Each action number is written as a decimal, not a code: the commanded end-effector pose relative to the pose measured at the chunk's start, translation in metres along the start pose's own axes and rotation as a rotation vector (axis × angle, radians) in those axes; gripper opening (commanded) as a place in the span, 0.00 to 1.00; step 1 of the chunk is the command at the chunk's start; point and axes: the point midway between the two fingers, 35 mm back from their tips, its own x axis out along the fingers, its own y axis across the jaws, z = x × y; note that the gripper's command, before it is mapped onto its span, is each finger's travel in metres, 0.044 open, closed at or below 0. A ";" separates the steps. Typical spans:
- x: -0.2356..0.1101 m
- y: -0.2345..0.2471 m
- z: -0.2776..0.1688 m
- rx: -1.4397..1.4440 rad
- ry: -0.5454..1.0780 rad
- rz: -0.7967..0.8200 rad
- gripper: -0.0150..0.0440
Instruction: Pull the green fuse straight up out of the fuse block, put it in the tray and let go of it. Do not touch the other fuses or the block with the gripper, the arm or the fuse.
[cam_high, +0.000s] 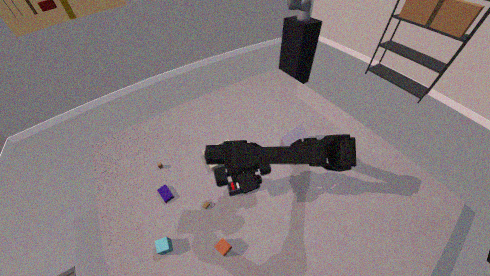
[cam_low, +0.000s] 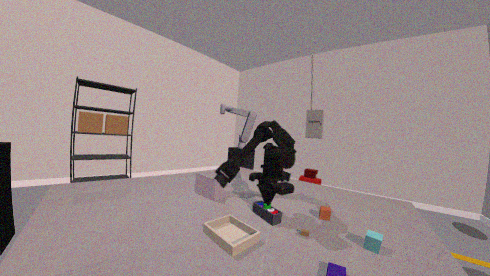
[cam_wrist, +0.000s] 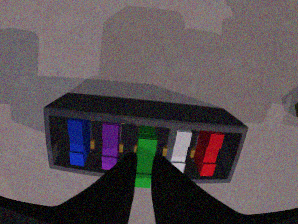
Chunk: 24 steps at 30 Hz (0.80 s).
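Between gripper (cam_wrist: 143, 185) fingers (clamped): green fuse (cam_wrist: 145, 152).

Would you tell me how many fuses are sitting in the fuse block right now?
5, in one row in the wrist view: blue far left, purple, green in the middle, gripped by the gripper, then white and red far right.

Fuse block (cam_wrist: 143, 113): one. Fuses in it: five — blue (cam_wrist: 77, 141), purple (cam_wrist: 109, 144), green (cam_wrist: 145, 151), white (cam_wrist: 180, 149), red (cam_wrist: 210, 152).

Tray (cam_low: 231, 234): one.

Loose cubes: cyan (cam_high: 163, 245), orange (cam_high: 223, 246), purple (cam_high: 165, 193) — three.

Shelf rack (cam_low: 76, 131): one.
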 end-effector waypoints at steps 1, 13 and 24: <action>-0.004 -0.001 -0.001 -0.005 0.004 -0.006 0.25; -0.010 -0.001 -0.001 -0.004 0.003 -0.006 0.25; -0.015 -0.001 -0.001 -0.003 0.003 -0.006 0.25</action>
